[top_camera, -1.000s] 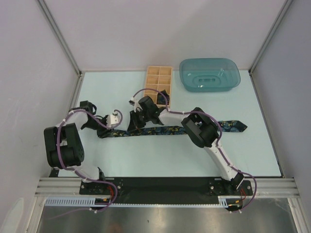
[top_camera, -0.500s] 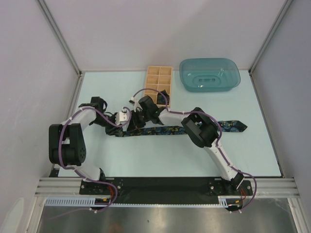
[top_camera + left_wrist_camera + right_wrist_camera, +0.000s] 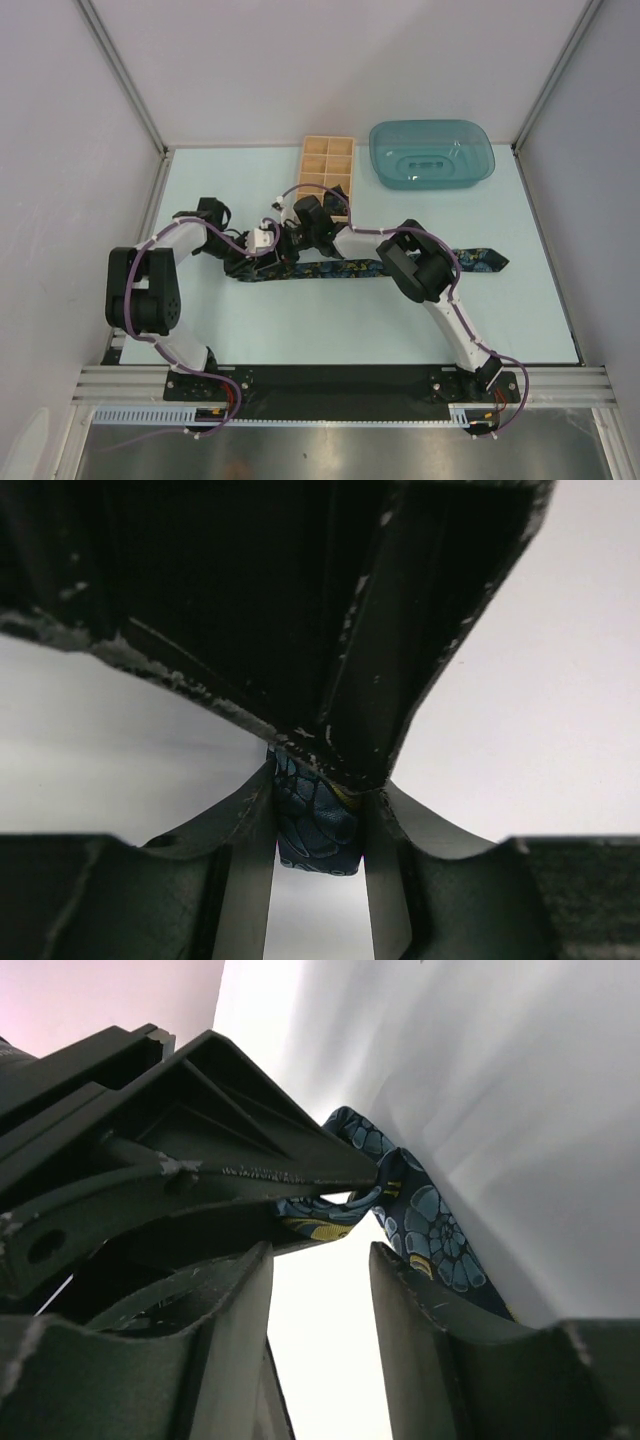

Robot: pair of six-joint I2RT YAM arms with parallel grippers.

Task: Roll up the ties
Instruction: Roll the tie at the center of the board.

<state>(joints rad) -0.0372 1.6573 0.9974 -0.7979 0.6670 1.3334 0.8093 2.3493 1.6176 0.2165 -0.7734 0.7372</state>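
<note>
Tie (image 3: 340,268): pinched at its folded 9 o'clock end by left gripper (image 3: 318,845), grip narrow on the bunched cloth. Just released by right gripper (image 3: 320,1290), now parted and empty, just beside the fold at its 1 o'clock. Reads as a handover: fold kept by the left, right freed to regrip and turn again. Barely begun; most of the strip flat toward 3 o'clock. Crowded at 12 o'clock by wooden box (image 3: 327,172), teal tray (image 3: 432,152) beyond at 1 o'clock. Bare table (image 3: 300,330) toward 6 o'clock for swinging out.
</note>
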